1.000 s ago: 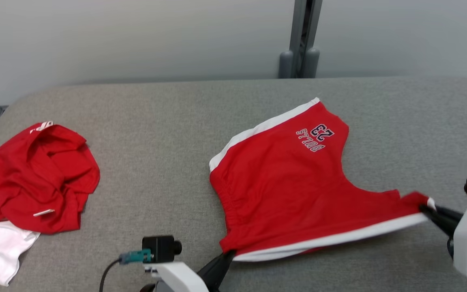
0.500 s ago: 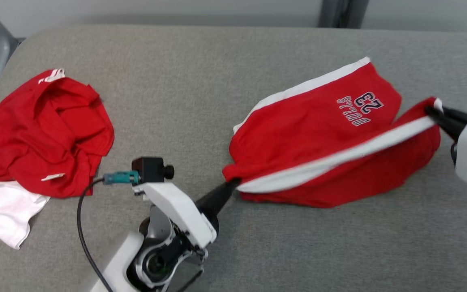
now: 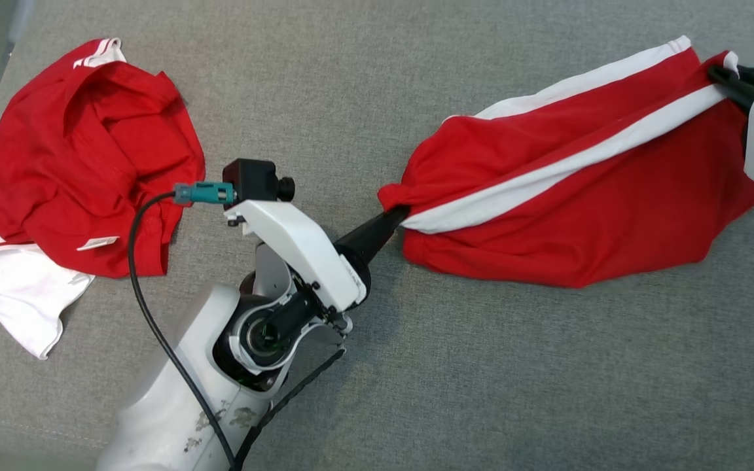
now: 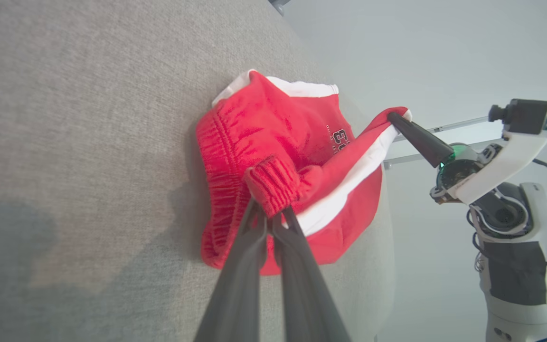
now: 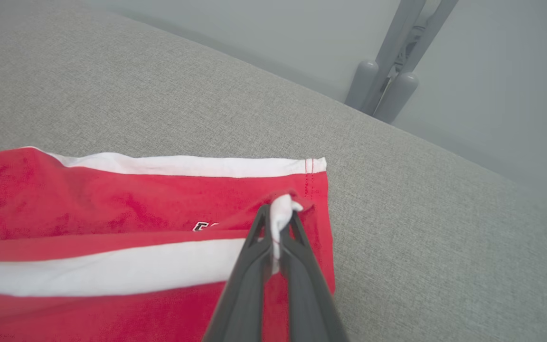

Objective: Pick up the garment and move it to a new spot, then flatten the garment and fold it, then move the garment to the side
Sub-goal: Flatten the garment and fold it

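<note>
The garment (image 3: 580,196) is a pair of red shorts with white side stripes, folded over itself on the grey padded table (image 3: 482,366). My left gripper (image 3: 395,214) is shut on its gathered waistband corner (image 4: 273,183). At the head view's right edge, my right gripper (image 3: 717,73) is shut on the white-edged hem corner (image 5: 283,209). The top layer hangs stretched between the two grippers over the lower layer. The printed number is mostly hidden under the fold, a bit showing in the left wrist view (image 4: 340,137).
A crumpled heap of red and white clothes (image 3: 69,170) lies at the table's left end. Grey stand posts (image 5: 387,90) rise behind the table's far edge. Bare grey surface lies in front of the shorts and between the two garments.
Both grippers have carried the held near edge of the shorts up and over toward the far edge, folding them and covering the print. The head camera has tilted down, shifting the whole picture.
</note>
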Controlling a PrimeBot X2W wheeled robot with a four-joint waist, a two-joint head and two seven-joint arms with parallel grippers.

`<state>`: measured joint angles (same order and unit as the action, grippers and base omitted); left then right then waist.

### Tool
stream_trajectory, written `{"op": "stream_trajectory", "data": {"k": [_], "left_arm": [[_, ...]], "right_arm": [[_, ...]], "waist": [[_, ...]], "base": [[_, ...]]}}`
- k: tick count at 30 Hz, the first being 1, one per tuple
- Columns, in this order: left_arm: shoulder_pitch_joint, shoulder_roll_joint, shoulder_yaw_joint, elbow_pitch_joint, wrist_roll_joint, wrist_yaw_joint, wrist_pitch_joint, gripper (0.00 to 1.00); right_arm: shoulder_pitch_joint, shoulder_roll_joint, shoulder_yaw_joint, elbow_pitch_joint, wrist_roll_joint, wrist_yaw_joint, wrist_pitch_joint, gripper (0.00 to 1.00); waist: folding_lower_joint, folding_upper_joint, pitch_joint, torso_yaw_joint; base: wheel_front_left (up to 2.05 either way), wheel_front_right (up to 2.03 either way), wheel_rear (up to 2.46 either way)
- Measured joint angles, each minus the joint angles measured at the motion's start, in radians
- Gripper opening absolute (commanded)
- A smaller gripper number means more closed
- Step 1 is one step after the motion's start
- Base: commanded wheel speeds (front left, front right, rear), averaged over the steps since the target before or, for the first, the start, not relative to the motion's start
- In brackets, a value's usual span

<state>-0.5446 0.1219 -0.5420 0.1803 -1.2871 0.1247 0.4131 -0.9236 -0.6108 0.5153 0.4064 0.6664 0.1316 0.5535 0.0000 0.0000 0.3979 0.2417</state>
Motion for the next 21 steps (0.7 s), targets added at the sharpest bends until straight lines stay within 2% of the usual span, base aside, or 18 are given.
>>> {"op": "stream_trajectory", "data": {"k": [6,14,21], "left_arm": [[-0.041,-0.037,0.024,0.018,-0.049,0.022,0.002,0.0],[-0.058,-0.049,0.027,0.0,-0.064,0.035,-0.003,0.0],[-0.073,-0.059,0.056,0.011,-0.087,0.064,-0.033,0.0]], "right_arm": [[-0.072,0.021,0.058,0.106,0.0,0.0,-0.055,0.0],[-0.118,0.041,0.098,0.202,0.0,0.0,-0.16,0.0],[-0.164,0.053,0.108,0.288,-0.001,0.0,-0.227,0.0]], "waist": [[0.0,0.0,0.029,0.018],[0.0,0.0,0.033,0.022],[0.0,0.0,0.043,0.027]], "base": [[0.0,0.0,0.0],[0.0,0.0,0.0],[0.0,0.0,0.0]]}}
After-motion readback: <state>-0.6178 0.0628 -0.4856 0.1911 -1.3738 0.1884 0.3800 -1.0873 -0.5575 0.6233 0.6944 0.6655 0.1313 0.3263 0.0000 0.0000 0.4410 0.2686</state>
